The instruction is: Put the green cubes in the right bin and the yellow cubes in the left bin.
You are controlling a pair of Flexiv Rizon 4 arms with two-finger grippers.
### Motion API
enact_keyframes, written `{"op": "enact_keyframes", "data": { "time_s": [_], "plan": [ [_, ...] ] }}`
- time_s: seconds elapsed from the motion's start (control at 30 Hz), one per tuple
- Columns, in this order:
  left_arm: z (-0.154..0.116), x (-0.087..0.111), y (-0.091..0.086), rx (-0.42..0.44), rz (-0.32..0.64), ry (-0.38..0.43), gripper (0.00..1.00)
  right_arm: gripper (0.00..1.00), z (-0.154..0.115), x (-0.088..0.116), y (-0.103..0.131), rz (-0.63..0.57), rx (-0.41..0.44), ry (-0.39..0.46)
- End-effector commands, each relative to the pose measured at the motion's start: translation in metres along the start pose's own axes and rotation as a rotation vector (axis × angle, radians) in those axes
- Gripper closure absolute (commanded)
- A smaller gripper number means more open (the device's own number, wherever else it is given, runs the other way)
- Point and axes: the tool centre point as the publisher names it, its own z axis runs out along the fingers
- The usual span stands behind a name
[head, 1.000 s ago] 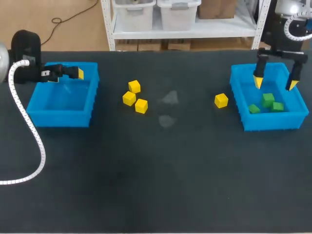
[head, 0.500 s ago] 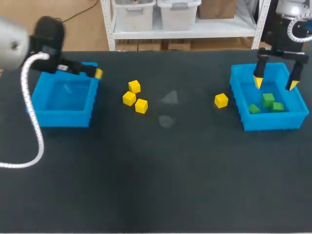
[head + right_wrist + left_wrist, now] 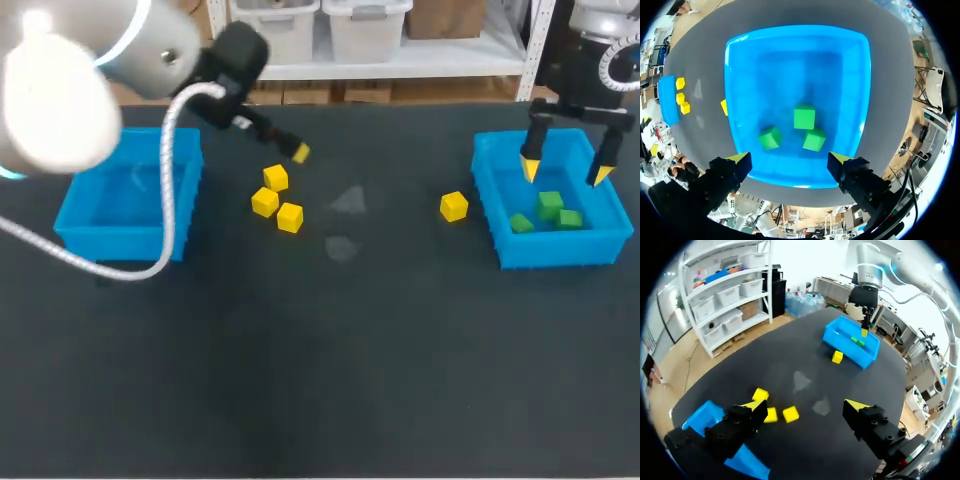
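Spread wide and empty, the left gripper (image 3: pixel 806 405) hangs over three clustered yellow cubes (image 3: pixel 790 413) lying just ahead between its tips, but it is sweeping on past them, toward the lone yellow cube by the right bin.

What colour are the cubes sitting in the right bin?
Green, all three cubes; the right wrist view shows them best.

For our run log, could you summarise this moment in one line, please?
left gripper: open, near yellow cubes | right gripper: open, above right bin | green cubes: binned
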Motion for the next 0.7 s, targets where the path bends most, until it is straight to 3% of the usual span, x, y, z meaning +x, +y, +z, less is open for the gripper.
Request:
{"op": "enact_keyframes", "data": {
  "time_s": [0.03, 0.4, 0.7],
  "plan": [
    [0.072, -0.04, -0.002, 0.038, 0.016, 0.126, 0.0, 0.0, 0.002, 0.007, 0.0, 0.002, 0.001, -0.997],
    [0.15, -0.043, -0.057, 0.078, 0.127, 0.237, 0.0, 0.0, 0.002, 0.007, 0.0, 0.002, 0.001, -0.997],
    [0.201, -0.046, -0.067, 0.034, 0.163, 0.276, 0.0, 0.0, 0.002, 0.007, 0.0, 0.002, 0.001, -0.997]
  ]
}}
